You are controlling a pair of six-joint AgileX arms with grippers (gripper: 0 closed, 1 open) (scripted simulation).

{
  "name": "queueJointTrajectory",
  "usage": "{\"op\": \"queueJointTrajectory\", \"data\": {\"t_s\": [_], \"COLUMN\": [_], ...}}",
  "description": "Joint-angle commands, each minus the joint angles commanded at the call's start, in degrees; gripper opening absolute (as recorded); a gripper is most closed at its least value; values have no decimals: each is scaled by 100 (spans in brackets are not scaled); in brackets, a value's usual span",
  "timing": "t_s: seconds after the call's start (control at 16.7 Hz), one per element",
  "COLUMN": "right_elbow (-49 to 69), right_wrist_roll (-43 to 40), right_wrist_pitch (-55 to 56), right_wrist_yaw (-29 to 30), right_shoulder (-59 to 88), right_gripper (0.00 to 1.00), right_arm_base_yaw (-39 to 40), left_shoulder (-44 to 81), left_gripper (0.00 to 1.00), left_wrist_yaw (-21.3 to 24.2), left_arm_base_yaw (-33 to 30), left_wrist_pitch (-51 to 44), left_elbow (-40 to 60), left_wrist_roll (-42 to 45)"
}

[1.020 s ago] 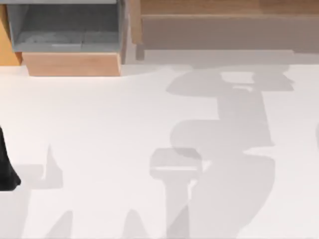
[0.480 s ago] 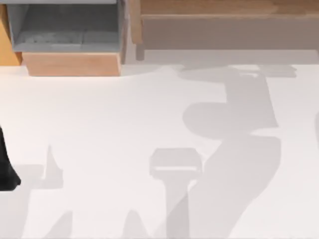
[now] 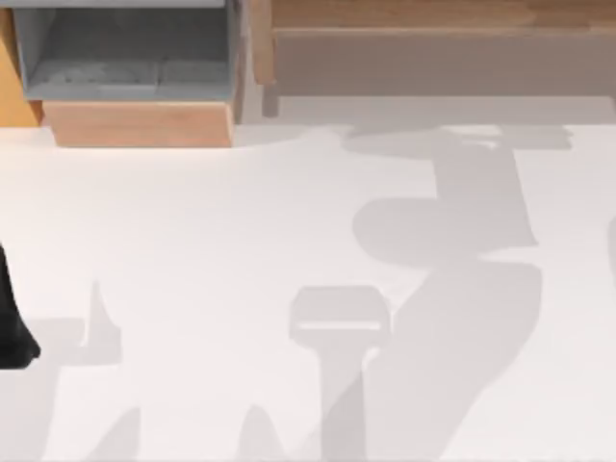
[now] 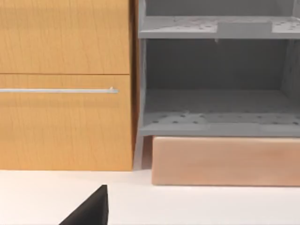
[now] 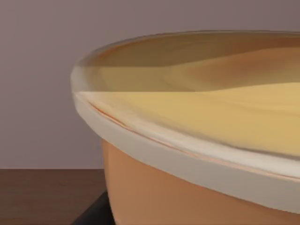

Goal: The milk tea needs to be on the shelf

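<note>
Sitting: milk tea cup [image 5: 201, 140] right up against the right tool's wrist camera, over a dark brown wooden surface [image 5: 47, 197].
Look: orange-tan body, cream rim, pale yellow lid.
Right tool: grip cannot be told.
Left arm [image 3: 12, 318]: parked at the table's [image 3: 192, 241] left edge.
Shelf [image 3: 433, 38]: far right side.

The top camera hangs above the table [image 3: 192, 241] and looks straight down, catching the far edge where the grey cabinet [image 3: 130, 53] stands at the left and the shelf [image 3: 433, 48] runs off to the right. The left wrist camera sits low near the table surface, facing the far side head-on — it shares that grey cabinet [image 4: 215, 79] and its wooden base [image 4: 225, 161] with the top view, plus an orange drawer front [image 4: 65, 84] to its left. The right wrist camera is pressed very close to the milk tea [image 5: 197, 140] — a dark wooden board [image 5: 47, 194] and a plain grey-brown wall behind it.
</note>
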Motion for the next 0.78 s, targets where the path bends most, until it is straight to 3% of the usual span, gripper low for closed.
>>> {"op": "queueJointTrajectory", "data": {"t_s": [0.42,0.78], "right_elbow": [0,0], "right_wrist_roll": [0,0], "right_wrist_pitch": [0,0], "right_wrist_yaw": [0,0], "right_shoulder": [0,0], "right_gripper": [98,100], "right_arm_base_yaw": [0,0], "left_shoulder": [0,0], "left_gripper": [100,100], "left_wrist_yaw": [0,0], "left_arm_base_yaw": [0,0], "left_wrist_pitch": [0,0], "left_elbow": [0,0], "left_wrist_roll": [0,0]}}
